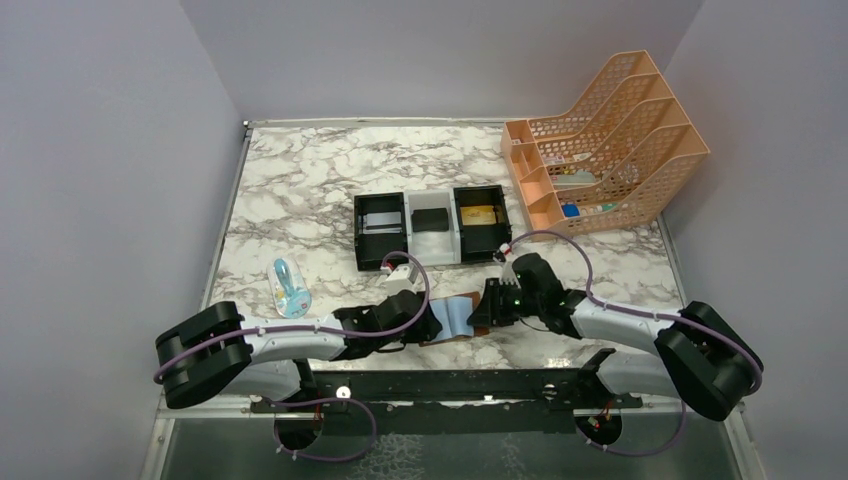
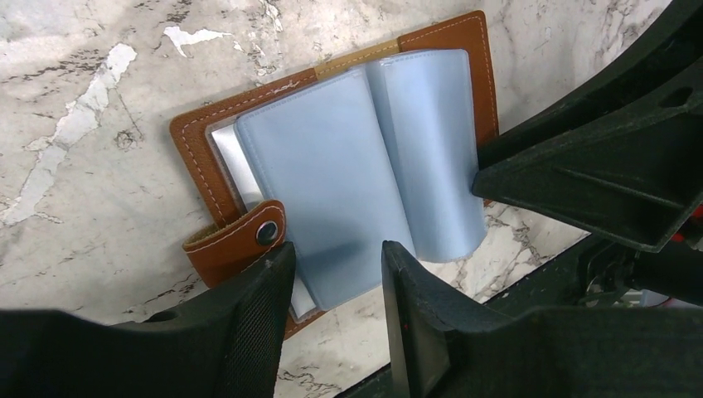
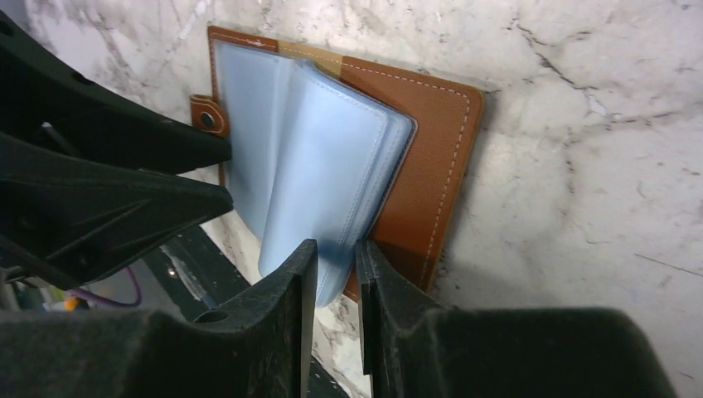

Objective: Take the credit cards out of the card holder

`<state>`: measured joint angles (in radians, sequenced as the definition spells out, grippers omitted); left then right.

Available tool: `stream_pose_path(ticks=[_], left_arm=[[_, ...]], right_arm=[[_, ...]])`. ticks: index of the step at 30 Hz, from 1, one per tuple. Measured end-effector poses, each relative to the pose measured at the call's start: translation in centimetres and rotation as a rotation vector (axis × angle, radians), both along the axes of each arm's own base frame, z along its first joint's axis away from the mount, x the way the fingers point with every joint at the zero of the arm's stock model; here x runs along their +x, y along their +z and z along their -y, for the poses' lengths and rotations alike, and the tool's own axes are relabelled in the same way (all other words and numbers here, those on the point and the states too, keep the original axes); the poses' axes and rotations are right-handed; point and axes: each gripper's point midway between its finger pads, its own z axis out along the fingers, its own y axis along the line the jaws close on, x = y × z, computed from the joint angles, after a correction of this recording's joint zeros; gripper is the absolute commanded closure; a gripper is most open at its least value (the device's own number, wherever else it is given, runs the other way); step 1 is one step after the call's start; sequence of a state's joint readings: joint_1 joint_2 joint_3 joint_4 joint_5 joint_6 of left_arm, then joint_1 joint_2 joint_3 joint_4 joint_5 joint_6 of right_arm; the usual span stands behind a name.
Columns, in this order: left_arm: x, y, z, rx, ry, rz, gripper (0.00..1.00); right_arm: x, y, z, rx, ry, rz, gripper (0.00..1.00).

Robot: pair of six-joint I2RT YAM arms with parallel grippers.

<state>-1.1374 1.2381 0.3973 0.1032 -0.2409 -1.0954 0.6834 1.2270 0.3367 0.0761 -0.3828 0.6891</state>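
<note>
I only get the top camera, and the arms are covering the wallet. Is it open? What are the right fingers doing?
Observer: Yes, the wallet lies open on the table. The right wrist camera shows the right fingers closing on the edge of a bundle of blue pages, already curled up off the leather.
Operator: And the left ones, are they holding anything?
Observer: No. The left wrist camera shows the left fingers spread apart at the wallet's edge, with one finger right beside the snap tab.
</note>
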Motion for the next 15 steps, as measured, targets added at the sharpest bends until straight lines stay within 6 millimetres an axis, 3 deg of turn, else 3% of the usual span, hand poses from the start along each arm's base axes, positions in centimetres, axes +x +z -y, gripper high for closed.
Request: stream_pose_path(ticks=[9,15], left_arm=[[0.02,0.0,0.13,-0.017,0.01,-0.001,0.55],[-0.01,0.23,0.22,-0.024,0.007,0.003,0.4]], right_arm=[[-0.08,0.3,-1.21,0.066,-0.01,-0.054,0.88],[0.65,0.05,-0.43,0.008,-0.044,-0.029,0.88]])
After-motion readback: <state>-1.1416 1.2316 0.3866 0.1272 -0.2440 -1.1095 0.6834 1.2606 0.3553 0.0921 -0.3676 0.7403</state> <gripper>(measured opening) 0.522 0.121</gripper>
